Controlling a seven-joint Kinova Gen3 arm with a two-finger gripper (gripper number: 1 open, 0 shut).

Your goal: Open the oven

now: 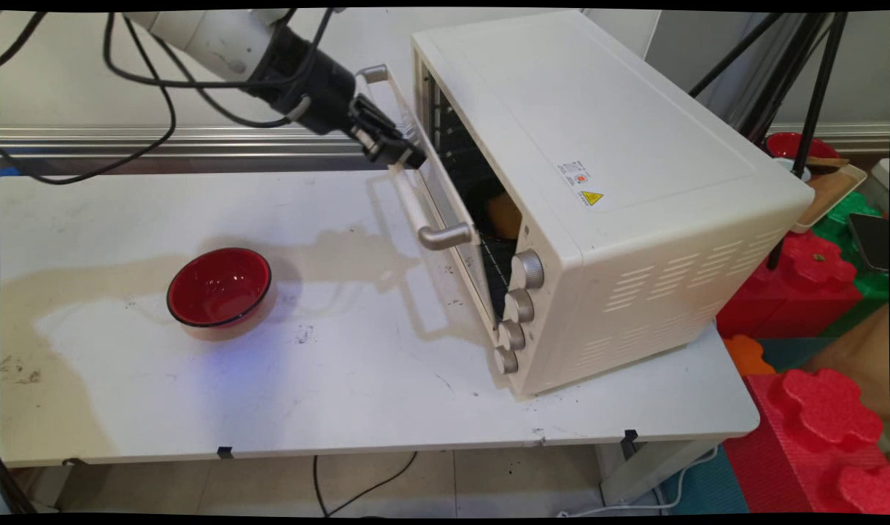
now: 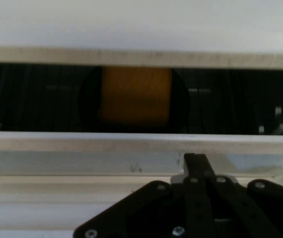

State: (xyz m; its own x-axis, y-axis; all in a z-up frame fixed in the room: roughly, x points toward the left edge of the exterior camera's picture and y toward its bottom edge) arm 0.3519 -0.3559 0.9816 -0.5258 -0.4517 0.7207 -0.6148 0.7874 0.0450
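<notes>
Fingers (image 1: 400, 154) against oven door (image 1: 445, 197); bowl (image 1: 220, 286) apart.

White table (image 1: 387, 408) before pale wall (image 1: 66, 80)

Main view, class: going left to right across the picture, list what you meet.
Red bowl → gripper at the oven door's handle → control knobs → white toaster oven → red foam blocks.
</notes>
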